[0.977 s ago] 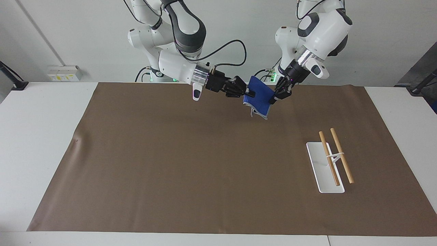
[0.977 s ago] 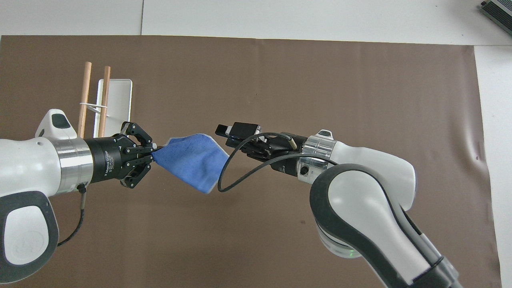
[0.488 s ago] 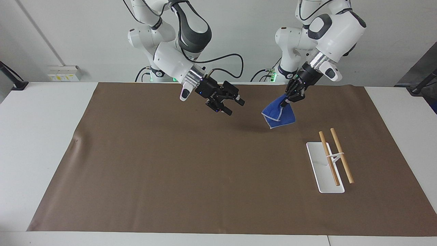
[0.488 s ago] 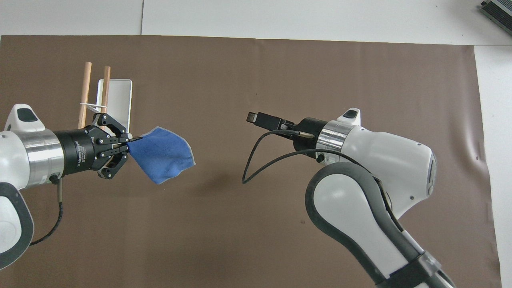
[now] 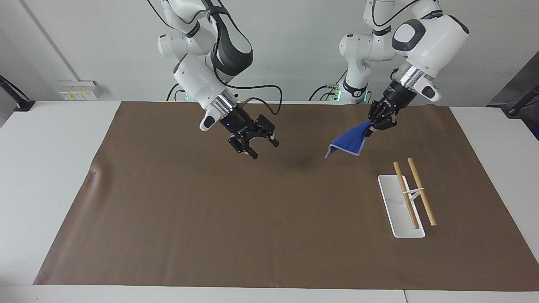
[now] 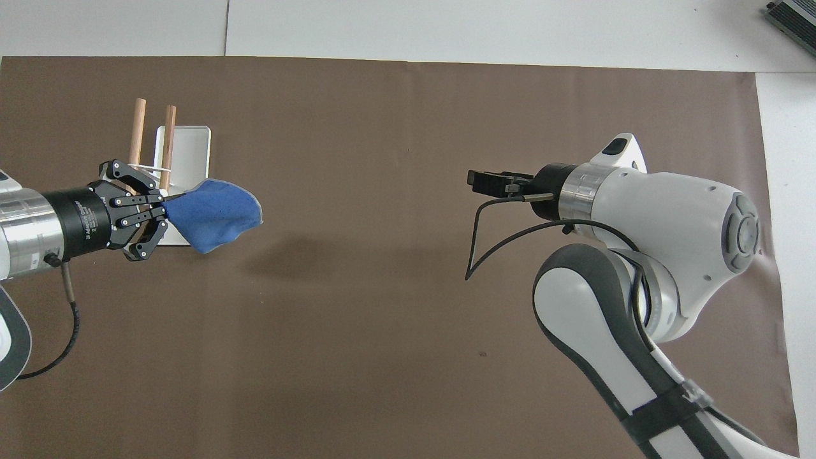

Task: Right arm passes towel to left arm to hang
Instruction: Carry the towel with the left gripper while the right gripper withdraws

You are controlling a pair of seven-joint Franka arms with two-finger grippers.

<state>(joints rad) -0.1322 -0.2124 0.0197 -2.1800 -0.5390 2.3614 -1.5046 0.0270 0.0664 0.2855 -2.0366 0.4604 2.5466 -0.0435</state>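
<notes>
The blue towel (image 5: 348,143) (image 6: 215,213) hangs in the air by one corner, pinched in my left gripper (image 5: 367,132) (image 6: 167,205), which is shut on it. It is over the brown mat (image 5: 252,219), close to the end of the wooden rack (image 5: 407,197) that is nearest the robots. In the overhead view the cloth covers that end of the rack (image 6: 167,131). My right gripper (image 5: 265,150) (image 6: 478,180) is open and holds nothing. It hovers over the mat toward the right arm's end, well apart from the towel.
The rack is two wooden dowels on a white base plate (image 5: 400,221), standing on the mat toward the left arm's end. A black cable (image 6: 484,242) loops under the right wrist. White table (image 5: 46,168) borders the mat.
The right gripper opened, let go of the towel and drew back toward its own end. The left gripper carried the towel toward the rack.
</notes>
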